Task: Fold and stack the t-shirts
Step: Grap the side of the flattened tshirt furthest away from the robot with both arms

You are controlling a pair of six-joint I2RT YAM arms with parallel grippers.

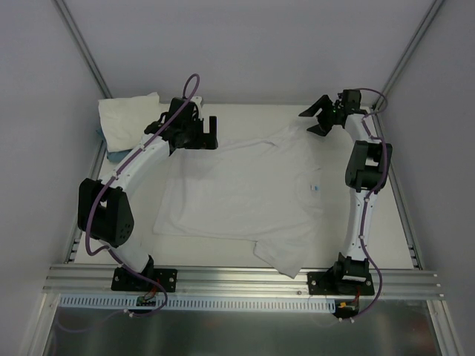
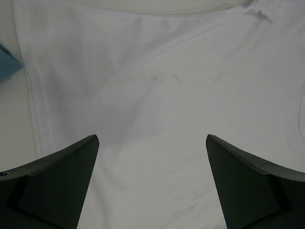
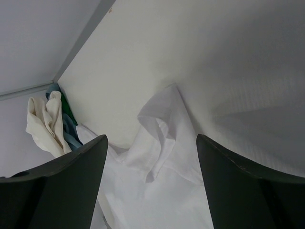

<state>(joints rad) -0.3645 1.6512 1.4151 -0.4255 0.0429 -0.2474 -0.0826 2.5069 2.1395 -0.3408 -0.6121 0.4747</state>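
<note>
From the top external view, one white t-shirt [image 1: 245, 193] lies spread across the middle of the worktop [image 1: 386, 222]. Its body is mostly flat. The near-right sleeve is rumpled over the near edge and the far-right sleeve is bunched. A bundle of pale cloth [image 1: 128, 119] sits in the far-left corner, with a teal-blue item [image 1: 113, 156] showing just under its near side. The left hand [image 1: 202, 141] hangs over the shirt's far-left part, close beside the bundle. The right hand [image 1: 315, 121] is over the far-right of the worktop, near the bunched sleeve.

In the left wrist view, the two fingers [image 2: 57, 186] stand wide apart with nothing between them. Smooth white cloth fills the view below them. The shirt's hem runs down the left, and a teal corner shows at the left edge.

In the right wrist view, this hand's fingers [image 3: 248, 191] are also spread and grip nothing. Below and beyond them the sleeve rises in a loose fold, with bare worktop on the far side. The pale bundle shows in the corner, looking crumpled rather than squared, with teal and a strip of green [image 3: 69, 112] behind it.

My judgement is that the spread shirt has no fold in it yet, so folding and stacking it remain to be done. I cannot tell whether the corner bundle is a finished stack.
</note>
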